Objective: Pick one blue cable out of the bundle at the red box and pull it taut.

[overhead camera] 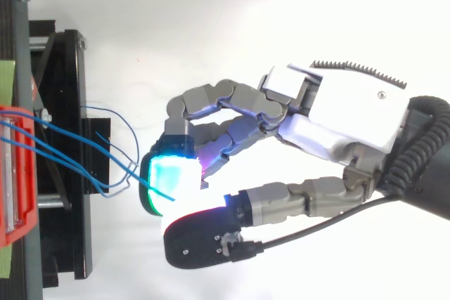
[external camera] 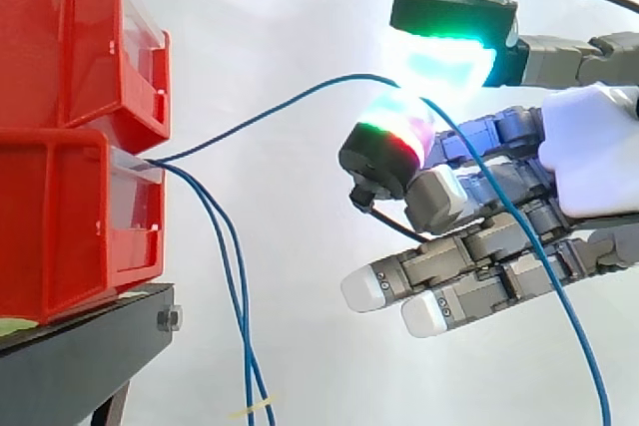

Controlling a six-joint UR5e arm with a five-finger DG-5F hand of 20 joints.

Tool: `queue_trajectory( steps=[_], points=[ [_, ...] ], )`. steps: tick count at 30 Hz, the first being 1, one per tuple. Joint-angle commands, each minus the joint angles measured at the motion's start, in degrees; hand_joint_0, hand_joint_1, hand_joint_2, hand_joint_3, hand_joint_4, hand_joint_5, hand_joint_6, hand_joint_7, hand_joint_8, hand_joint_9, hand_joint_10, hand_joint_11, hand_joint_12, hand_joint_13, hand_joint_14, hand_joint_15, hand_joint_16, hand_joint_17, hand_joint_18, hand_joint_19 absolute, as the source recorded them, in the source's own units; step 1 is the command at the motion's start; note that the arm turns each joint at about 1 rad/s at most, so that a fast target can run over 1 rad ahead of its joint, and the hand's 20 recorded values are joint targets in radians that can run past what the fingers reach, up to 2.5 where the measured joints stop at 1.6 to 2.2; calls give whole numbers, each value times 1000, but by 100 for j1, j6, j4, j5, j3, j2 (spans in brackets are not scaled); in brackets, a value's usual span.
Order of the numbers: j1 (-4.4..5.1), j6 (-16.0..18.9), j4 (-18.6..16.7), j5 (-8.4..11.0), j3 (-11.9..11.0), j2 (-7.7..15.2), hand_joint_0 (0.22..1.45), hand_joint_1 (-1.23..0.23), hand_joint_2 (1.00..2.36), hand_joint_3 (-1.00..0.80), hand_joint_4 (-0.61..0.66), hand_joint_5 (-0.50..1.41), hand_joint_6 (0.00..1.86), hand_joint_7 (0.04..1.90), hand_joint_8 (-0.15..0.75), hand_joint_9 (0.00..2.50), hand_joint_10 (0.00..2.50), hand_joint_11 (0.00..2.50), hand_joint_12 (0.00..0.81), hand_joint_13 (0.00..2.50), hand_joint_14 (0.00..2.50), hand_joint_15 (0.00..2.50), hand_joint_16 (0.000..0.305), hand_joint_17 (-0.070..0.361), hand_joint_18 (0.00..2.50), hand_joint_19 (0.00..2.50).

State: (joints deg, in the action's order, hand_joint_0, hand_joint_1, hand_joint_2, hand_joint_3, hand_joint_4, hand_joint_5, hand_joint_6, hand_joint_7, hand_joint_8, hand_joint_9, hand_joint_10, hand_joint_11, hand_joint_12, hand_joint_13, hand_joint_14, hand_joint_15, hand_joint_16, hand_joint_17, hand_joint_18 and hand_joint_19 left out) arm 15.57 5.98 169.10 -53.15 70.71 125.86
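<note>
Several thin blue cables come out between two stacked red bins at the left. One blue cable rises in a gentle curve from the bins to my hand, then drops down past the palm to the lower right. It is pinched between a green-glowing pad above and a red-and-green pad below. The other fingers, with white pads, stretch out underneath and hold nothing. From above, the hand reaches left toward the bin, with the cable crossing the cyan pad.
The bins sit on a black stand, also seen from above. Two more blue cables hang loose from the bin front down past the stand's edge. A white curtain fills the background.
</note>
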Motion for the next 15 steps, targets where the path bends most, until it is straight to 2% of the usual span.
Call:
queue_trajectory(
  steps=[1,15],
  points=[
    [-1,0,0,-2,4,0,567,-832,1032,-11,146,-97,836,1344,394,866,11,1068,505,540,6,228,76,171,563,226],
    [-1,0,0,-2,4,0,567,-837,1031,-4,148,-97,833,1346,391,873,12,1051,505,537,6,228,75,169,562,217]
  ],
)
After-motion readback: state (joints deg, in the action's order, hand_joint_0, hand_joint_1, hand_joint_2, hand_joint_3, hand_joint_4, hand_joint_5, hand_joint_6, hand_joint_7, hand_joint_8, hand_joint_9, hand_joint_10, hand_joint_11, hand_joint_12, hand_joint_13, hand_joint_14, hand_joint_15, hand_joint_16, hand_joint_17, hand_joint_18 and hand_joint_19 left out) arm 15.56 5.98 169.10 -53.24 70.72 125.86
